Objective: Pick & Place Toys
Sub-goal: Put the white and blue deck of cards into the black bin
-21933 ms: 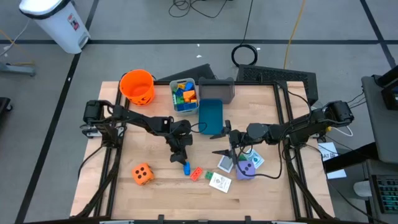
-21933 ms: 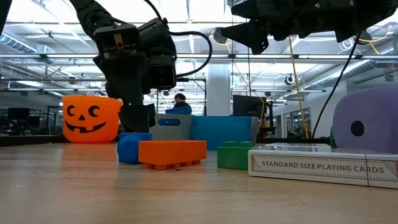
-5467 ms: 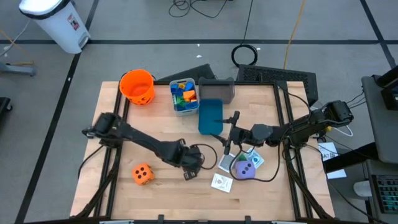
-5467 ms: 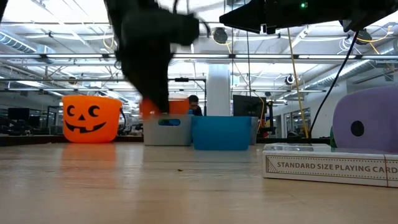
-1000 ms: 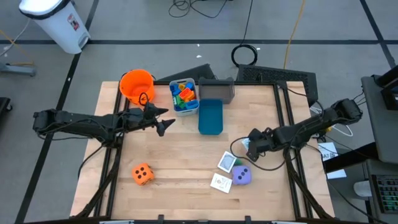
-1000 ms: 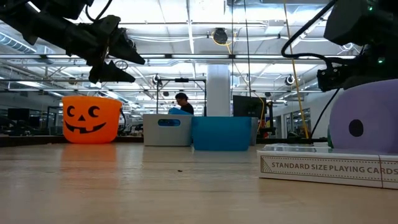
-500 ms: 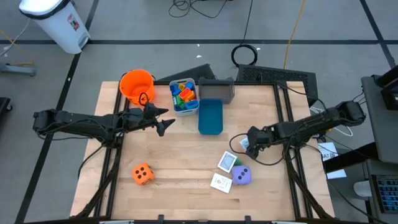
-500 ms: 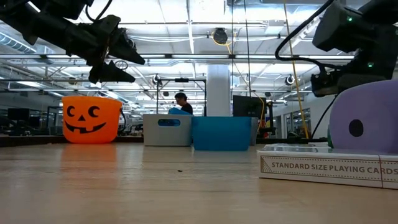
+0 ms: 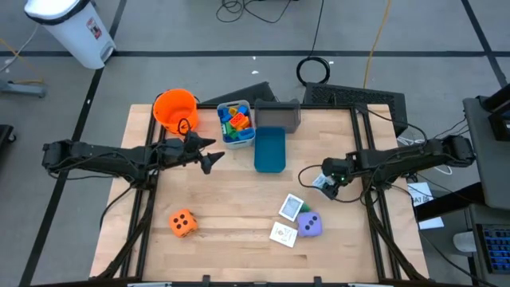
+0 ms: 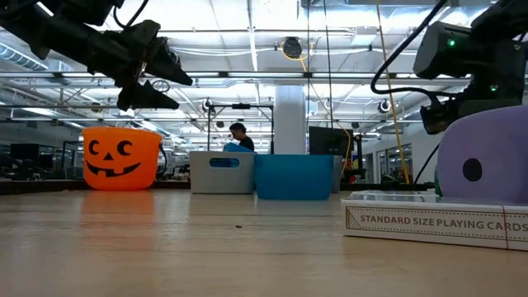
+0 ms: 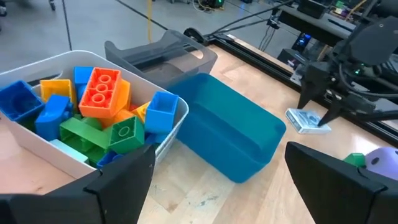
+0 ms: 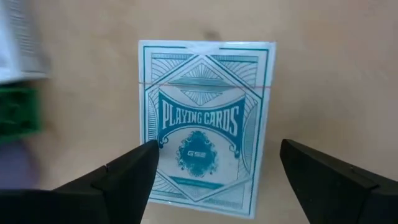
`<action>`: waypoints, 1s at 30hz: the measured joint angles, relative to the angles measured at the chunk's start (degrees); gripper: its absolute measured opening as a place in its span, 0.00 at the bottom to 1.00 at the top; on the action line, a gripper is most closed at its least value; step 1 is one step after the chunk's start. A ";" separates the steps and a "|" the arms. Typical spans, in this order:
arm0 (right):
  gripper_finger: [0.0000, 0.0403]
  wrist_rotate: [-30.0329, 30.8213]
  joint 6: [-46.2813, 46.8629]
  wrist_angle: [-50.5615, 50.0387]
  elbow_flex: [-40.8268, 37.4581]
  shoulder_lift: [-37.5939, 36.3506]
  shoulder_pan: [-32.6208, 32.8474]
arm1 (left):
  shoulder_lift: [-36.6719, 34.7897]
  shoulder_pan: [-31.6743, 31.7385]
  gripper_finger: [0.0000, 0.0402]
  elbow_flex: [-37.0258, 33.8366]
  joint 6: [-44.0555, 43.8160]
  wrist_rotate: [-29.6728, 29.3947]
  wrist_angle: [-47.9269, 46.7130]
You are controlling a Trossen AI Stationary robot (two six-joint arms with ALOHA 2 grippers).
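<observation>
The toys are spread over the table. Several coloured blocks (image 11: 102, 106) fill a pale bin (image 9: 236, 124). An orange dotted die (image 9: 182, 222) lies near left. A purple die (image 9: 309, 225) sits beside two picture cards (image 9: 292, 207) and a green block (image 11: 356, 160). A teal playing-card box (image 12: 205, 118) lies flat on the wood. My right gripper (image 12: 217, 146) points down over it, open, a finger on either side, above it. My left gripper (image 9: 209, 160) hangs open in the air near the block bin.
A blue bin (image 9: 269, 149) and a grey bin (image 9: 277, 114) stand at the far middle, an orange pumpkin bucket (image 9: 175, 110) at the far left. A second card box (image 10: 433, 219) lies close in the low view. Bare wood stretches across the near middle.
My right gripper has drawn back toward the table's right edge, come down low and tipped further downward as its arm swung round. The teal card box stays flat on the table.
</observation>
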 joint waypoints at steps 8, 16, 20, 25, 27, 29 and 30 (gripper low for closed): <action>0.81 7.32 -1.50 -6.16 3.28 -0.84 0.73 | 0.00 0.02 0.91 0.00 -0.14 -0.68 -0.02; 0.81 7.78 2.31 -3.95 3.30 -0.87 7.22 | 0.02 0.02 0.91 0.00 -0.26 -0.70 -0.03; 0.81 12.37 2.56 -3.05 3.41 0.81 11.38 | 0.02 0.02 0.91 0.00 -0.26 -0.72 -0.04; 0.81 15.28 1.81 -2.72 3.48 6.07 12.62 | 0.02 0.02 0.91 0.00 -0.26 -0.73 -0.07; 0.81 15.54 1.90 -2.11 3.64 7.72 12.57 | 0.02 0.01 0.91 0.00 -0.26 -0.75 -0.07; 0.81 15.84 1.94 -2.01 3.72 9.11 12.57 | 0.02 -0.01 0.91 0.00 -0.26 -0.73 -0.07; 0.81 15.85 1.90 -2.04 3.72 9.54 12.55 | 0.02 -0.01 0.91 0.00 -0.26 -0.74 -0.07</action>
